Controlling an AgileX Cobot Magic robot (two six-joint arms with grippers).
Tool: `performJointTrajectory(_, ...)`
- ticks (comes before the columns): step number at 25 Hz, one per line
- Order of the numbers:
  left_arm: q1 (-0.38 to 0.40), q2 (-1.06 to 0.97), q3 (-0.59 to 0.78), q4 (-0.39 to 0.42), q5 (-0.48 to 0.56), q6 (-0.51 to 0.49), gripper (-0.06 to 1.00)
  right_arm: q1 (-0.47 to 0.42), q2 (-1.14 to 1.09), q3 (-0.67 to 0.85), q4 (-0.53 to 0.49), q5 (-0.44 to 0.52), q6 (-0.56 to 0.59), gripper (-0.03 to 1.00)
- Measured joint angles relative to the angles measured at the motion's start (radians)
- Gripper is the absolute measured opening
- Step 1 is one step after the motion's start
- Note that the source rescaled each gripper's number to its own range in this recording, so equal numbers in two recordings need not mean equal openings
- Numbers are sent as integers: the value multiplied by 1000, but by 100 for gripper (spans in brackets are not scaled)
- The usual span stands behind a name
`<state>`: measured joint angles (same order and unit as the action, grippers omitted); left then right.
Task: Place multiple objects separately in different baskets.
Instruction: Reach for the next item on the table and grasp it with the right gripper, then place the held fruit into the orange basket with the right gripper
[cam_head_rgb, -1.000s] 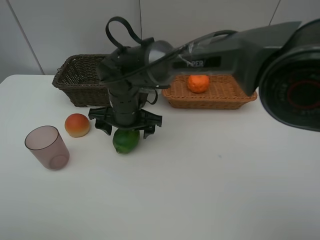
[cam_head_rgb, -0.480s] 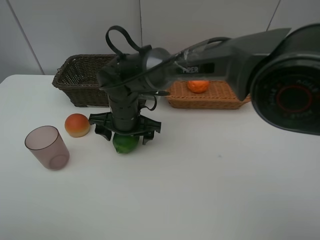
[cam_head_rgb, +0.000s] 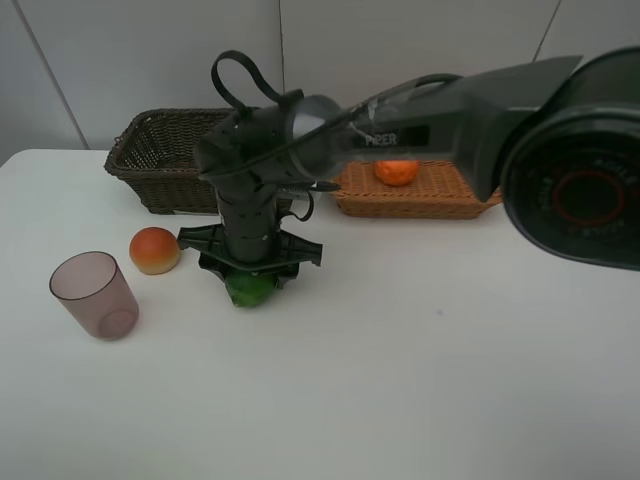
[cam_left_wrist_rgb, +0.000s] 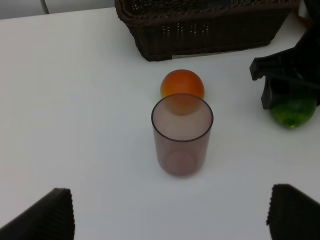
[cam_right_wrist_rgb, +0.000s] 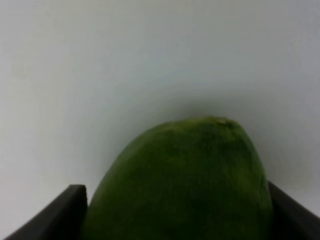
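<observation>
While the right arm stretches across the white table (cam_head_rgb: 420, 380) in the exterior high view, wrist pointing straight down, its right gripper (cam_head_rgb: 250, 272) sits over one green lime (cam_head_rgb: 250, 291); left of that are one red-orange round fruit (cam_head_rgb: 154, 249) and one translucent purplish plastic cup (cam_head_rgb: 95, 294), and behind are two baskets, a dark brown wicker basket (cam_head_rgb: 150, 150) and a light tan wicker basket (cam_head_rgb: 440, 195) holding one orange (cam_head_rgb: 397, 172). Left wrist view: left gripper (cam_left_wrist_rgb: 172, 212) hovers above the table facing the cup, jaws spread wide, nothing between. Right wrist view: black fingers (cam_right_wrist_rgb: 55, 217) touch both sides of the lime, pinching it on the table.
</observation>
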<state>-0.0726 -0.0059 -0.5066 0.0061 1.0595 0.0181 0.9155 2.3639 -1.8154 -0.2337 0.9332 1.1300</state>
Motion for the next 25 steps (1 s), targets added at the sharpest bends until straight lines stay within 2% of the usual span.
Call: performJointTrajectory(25, 0, 0, 0, 0, 0, 0, 100, 0, -6, 0, 3, 20, 0, 49)
